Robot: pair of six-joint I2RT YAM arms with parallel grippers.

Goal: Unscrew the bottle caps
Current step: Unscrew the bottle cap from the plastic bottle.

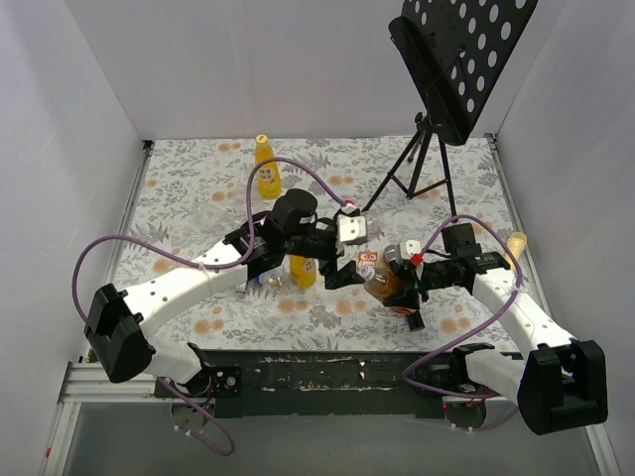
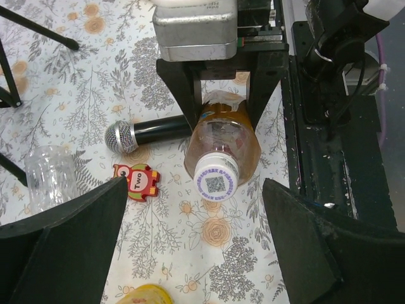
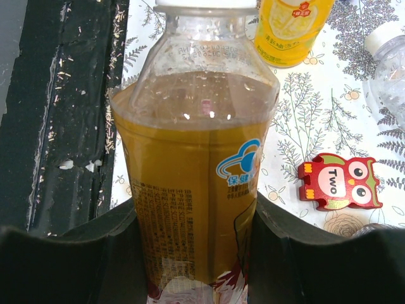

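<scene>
Floral table (image 1: 179,198) | right end effector (image 3: 199,266) grips bottle (image 3: 190,190) | left end effector (image 2: 199,244) open | cap (image 2: 216,163) QR (image 2: 216,184): left-wrist only

A table (image 1: 179,198) is covered by a white sheet printed with grey leaves and orange flowers. At its far side a tall yellow plastic juice bottle (image 1: 266,171) is stood upright. The black metal tripod legs (image 1: 409,174) of a stand are planted at the far right. A second yellow juice bottle (image 1: 302,270) is stood upright near the middle. A black microphone with a grey round mesh head (image 2: 149,132) is laid on its side on the print. Just beside that head a flat red owl-shaped tile lettered "Two" (image 2: 136,182) is laid face up. A clear ribbed plastic bottle (image 2: 49,177) is placed near the tile, apart from it.
</scene>
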